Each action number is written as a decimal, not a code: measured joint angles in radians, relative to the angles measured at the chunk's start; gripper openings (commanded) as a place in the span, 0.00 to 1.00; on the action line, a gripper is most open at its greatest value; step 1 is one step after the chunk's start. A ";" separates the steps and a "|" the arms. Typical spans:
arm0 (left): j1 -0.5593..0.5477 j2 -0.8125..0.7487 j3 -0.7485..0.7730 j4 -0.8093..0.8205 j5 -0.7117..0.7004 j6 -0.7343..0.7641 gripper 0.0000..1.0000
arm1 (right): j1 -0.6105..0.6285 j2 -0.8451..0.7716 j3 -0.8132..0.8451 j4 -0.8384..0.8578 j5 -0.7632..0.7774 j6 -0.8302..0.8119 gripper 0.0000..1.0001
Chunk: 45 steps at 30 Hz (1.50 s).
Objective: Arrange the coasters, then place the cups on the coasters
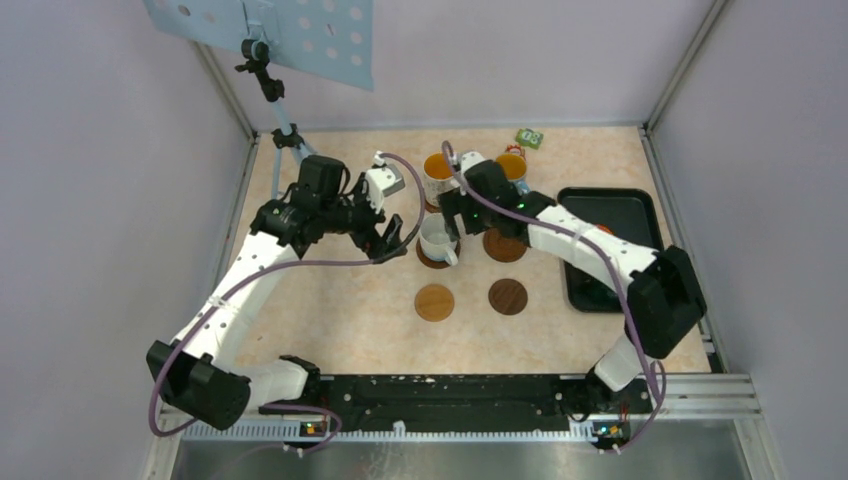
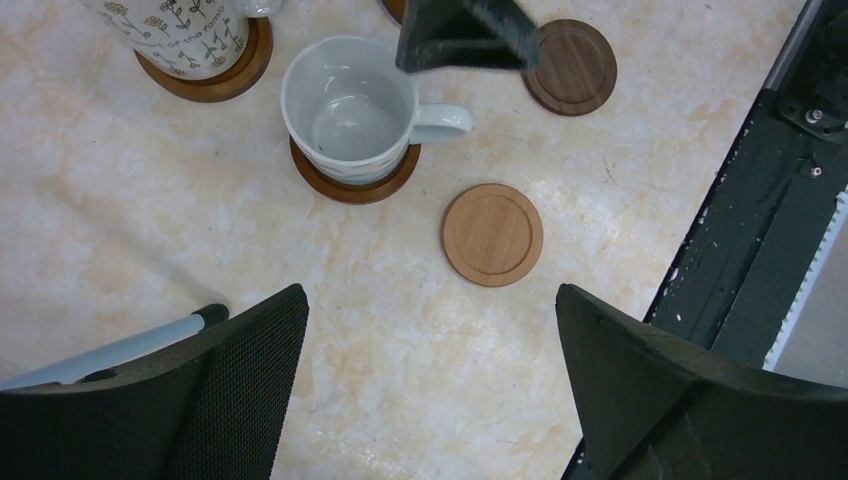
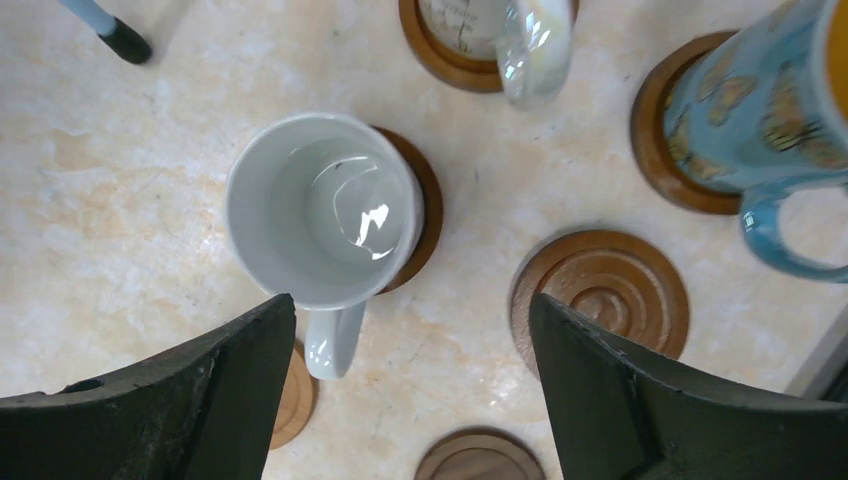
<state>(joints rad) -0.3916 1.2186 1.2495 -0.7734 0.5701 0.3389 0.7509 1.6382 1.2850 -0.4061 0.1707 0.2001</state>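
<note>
Six coasters (image 1: 434,302) — three cups (image 1: 437,236) atop.

6 round wooden coasters (image 3: 425,215) lie around the right claw (image 3: 410,310), 3 loaded and 3 bare. Bare: 1 dark ringed coaster (image 3: 600,295) just ahead of one fingertip, 1 light coaster (image 3: 297,400) tucked beside the other finger, 1 dark plain coaster (image 3: 478,458) under the claw's gap. Directly ahead of that gap stands 1 plain white mug (image 3: 320,205), farther ahead 1 white patterned mug (image 3: 465,15), ahead and off to one side 1 light blue mug (image 3: 750,100): 3 in all, each on 1 coaster. Behind this claw sits 1 black tray (image 1: 625,212), its contents mostly hidden by the right arm (image 1: 590,250), so uncounted. Beyond the mugs lie 1 green packet (image 1: 529,138) and 1 reddish packet (image 1: 513,150), 2 in all. Claws number 2, counting the left claw (image 1: 390,240).
</note>
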 measured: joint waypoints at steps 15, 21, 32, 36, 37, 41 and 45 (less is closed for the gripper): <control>0.000 0.028 0.008 -0.011 0.041 0.000 0.99 | -0.446 -0.355 -0.081 -0.160 -0.433 -0.249 0.86; 0.000 0.027 0.007 -0.010 0.047 0.001 0.99 | -0.788 -0.381 -0.057 -0.410 -0.592 -0.531 0.77; 0.000 0.027 0.002 -0.010 0.051 0.001 0.99 | -1.133 -0.168 0.137 -0.750 -0.690 -1.194 0.74; 0.000 0.027 -0.001 -0.010 0.050 0.001 0.99 | -1.134 -0.150 0.090 -0.739 -0.649 -1.361 0.73; 0.000 0.027 -0.001 -0.010 0.051 0.001 0.99 | -1.134 -0.150 0.070 -0.734 -0.641 -1.394 0.73; 0.000 0.027 -0.001 -0.010 0.051 0.001 0.99 | -1.134 -0.124 0.014 -0.720 -0.612 -1.491 0.71; 0.000 0.027 -0.002 -0.010 0.051 0.000 0.99 | -1.134 -0.091 0.014 -0.682 -0.605 -1.529 0.67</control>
<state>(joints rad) -0.3916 1.2457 1.2480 -0.7834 0.6209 0.3393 -0.3828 1.5475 1.2995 -1.0882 -0.4347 -1.3285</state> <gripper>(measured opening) 0.987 0.700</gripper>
